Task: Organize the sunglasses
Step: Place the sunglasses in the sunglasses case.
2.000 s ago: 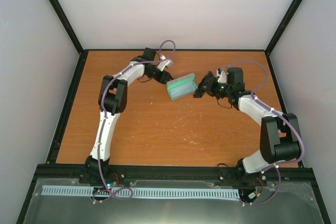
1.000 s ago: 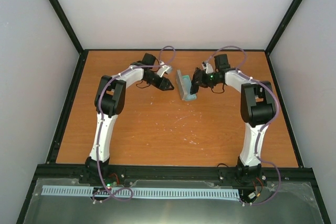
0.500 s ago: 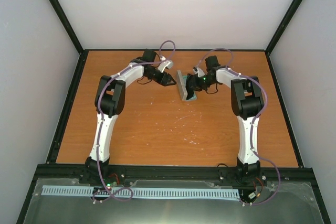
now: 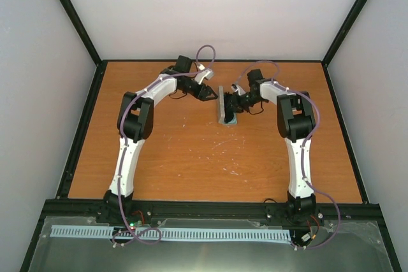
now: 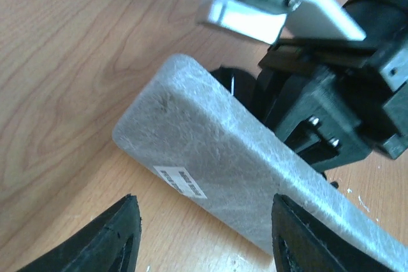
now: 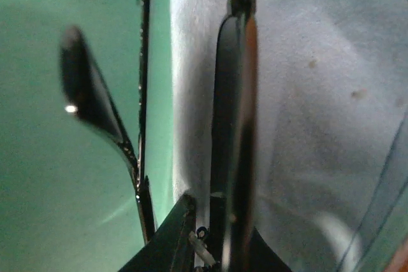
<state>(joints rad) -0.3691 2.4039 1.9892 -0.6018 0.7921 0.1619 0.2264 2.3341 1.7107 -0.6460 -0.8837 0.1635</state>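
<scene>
1. The right gripper (image 4: pixel 233 102) has moved into the grey case (image 5: pixel 217 176) near the middle of the far edge, pinching the sunglasses (image 6: pixel 233 125) over the blue cloth (image 6: pixel 319 125) inside
2. The left gripper (image 5: pixel 204 224) waits part open, empty, beside it; I think only release remains

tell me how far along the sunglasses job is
Done: the grey felt rectangular case stands open on its edge with the pale blue square cloth inside. In hand: the right fingers seem to grip the black dark-lensed sunglasses, held inside the case over the cloth; the left fingers sit open at the case's outer face. Left: let go of the glasses and shut the case.
</scene>
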